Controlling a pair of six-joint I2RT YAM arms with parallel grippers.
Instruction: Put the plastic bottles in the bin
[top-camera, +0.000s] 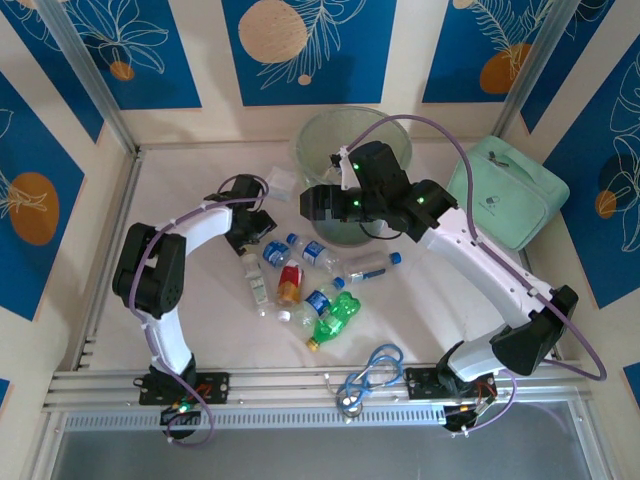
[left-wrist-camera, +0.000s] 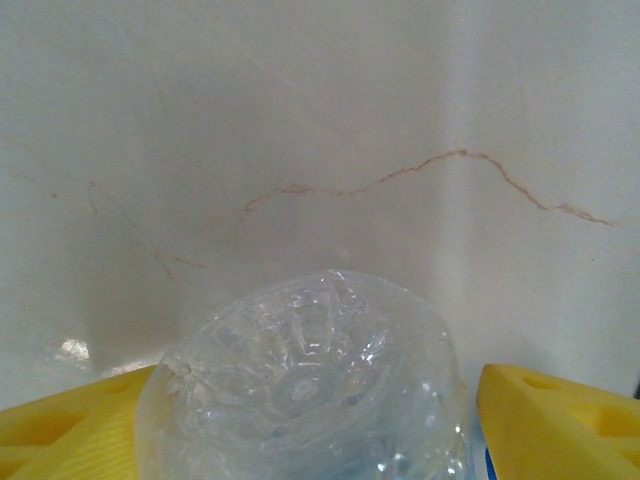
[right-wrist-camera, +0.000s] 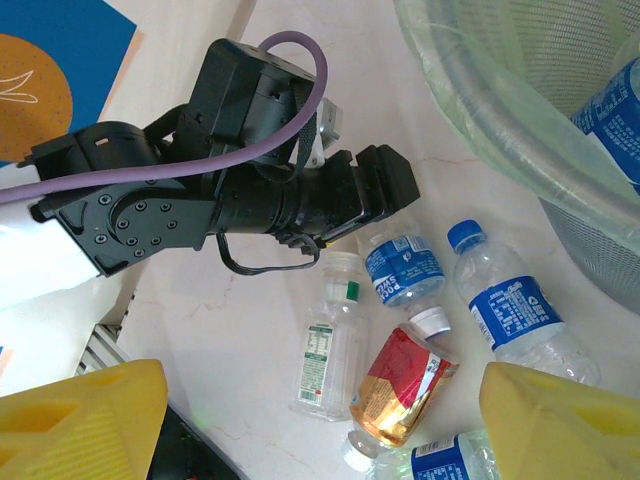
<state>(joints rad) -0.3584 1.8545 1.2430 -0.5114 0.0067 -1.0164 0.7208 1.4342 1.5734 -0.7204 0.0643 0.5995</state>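
Several crushed plastic bottles lie in the middle of the table: a clear one with a green label (top-camera: 257, 280), a red-labelled one (top-camera: 290, 283), blue-labelled ones (top-camera: 318, 252) and a green one (top-camera: 338, 318). The pale green bin (top-camera: 310, 140) stands behind them, with a blue-labelled bottle (right-wrist-camera: 610, 110) inside it. My left gripper (top-camera: 262, 228) is down at the pile. A clear bottle (left-wrist-camera: 300, 390) lies between its yellow fingers (left-wrist-camera: 560, 410), touching the left one, with a thin gap at the right one. My right gripper (right-wrist-camera: 320, 410) hangs open by the front rim of the bin, holding nothing.
A mint-green zippered case (top-camera: 510, 190) lies right of the bin. A coiled blue cable (top-camera: 375, 370) sits by the front rail. A flat clear bag (top-camera: 283, 182) lies left of the bin. Aluminium posts and a rail frame the table.
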